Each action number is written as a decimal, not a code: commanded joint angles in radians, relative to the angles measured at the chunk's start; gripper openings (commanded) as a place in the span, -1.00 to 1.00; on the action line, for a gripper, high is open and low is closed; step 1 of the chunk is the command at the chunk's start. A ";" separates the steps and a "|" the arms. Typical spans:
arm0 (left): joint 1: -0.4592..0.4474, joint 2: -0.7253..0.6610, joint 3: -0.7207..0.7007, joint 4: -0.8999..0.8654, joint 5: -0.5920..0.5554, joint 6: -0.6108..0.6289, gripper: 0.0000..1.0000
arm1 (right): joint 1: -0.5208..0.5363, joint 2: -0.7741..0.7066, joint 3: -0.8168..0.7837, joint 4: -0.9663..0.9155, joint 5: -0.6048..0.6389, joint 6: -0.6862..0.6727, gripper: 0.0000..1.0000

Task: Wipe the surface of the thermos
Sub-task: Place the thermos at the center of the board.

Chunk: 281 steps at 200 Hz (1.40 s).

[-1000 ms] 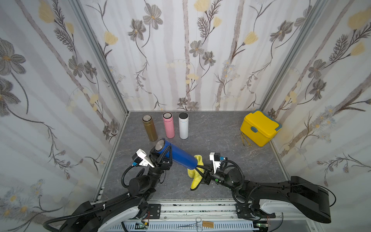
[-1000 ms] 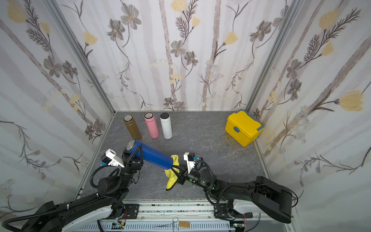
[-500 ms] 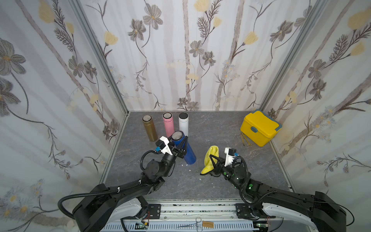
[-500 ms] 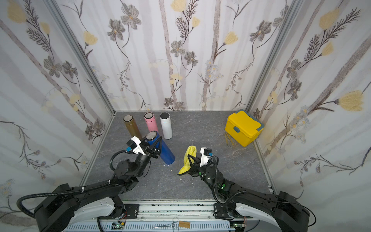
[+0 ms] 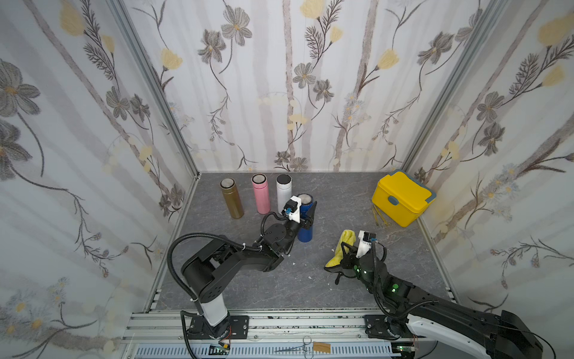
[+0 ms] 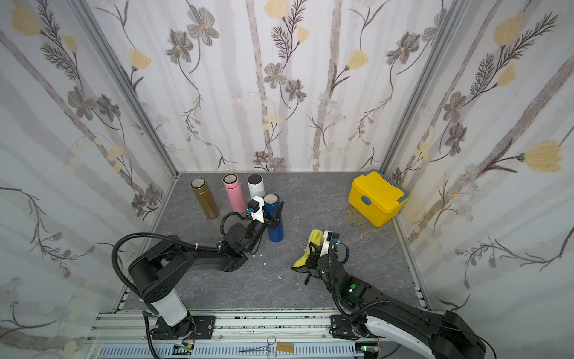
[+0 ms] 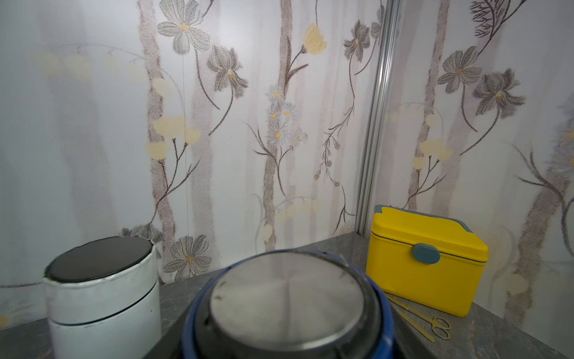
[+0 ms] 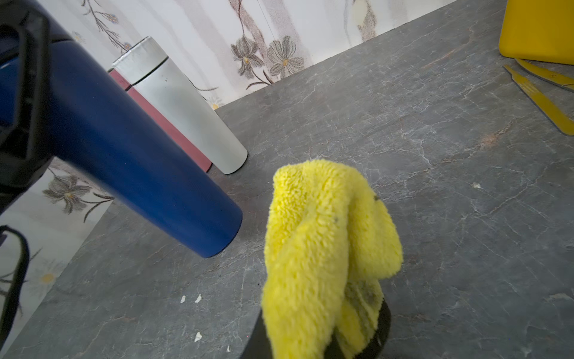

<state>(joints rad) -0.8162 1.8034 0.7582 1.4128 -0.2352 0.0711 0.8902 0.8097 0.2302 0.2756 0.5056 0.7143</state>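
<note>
Standing the blue cylindrical steel thermos (image 5: 305, 219) upright on the grey stone-patterned surface (image 5: 341, 199), the left claw (image 5: 306, 214) grips its upper body. The right claw (image 5: 341, 253), clamped on the fluffy yellow cloth (image 5: 340, 251), waits nearby; releasing likely comes next.

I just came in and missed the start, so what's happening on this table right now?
The left gripper is shut on the blue thermos, which stands upright on the grey table beside the white thermos, pink thermos and gold thermos. The right gripper is shut on a yellow cloth, held apart from the blue thermos, so no wiping contact is happening at this moment. A yellow box sits in the far corner.
</note>
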 commanded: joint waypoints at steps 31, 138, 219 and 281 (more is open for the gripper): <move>0.031 0.187 0.185 0.026 0.004 0.017 -1.00 | -0.007 0.018 0.000 0.002 -0.007 0.011 -1.00; 0.078 0.188 0.172 -0.048 0.089 -0.067 0.49 | -0.046 0.184 0.077 0.054 -0.078 -0.010 -0.86; 0.077 -0.089 0.036 -0.154 0.125 -0.123 1.00 | -0.308 0.454 0.300 0.083 -0.248 -0.076 -0.87; 0.071 -0.514 -0.127 -0.371 0.137 -0.161 1.00 | -0.461 0.673 0.433 0.093 -0.371 -0.073 -0.41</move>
<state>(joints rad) -0.7425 1.4208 0.6670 1.1637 -0.1001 -0.0654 0.4389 1.4273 0.6098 0.3454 0.1986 0.6544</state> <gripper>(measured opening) 0.998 0.248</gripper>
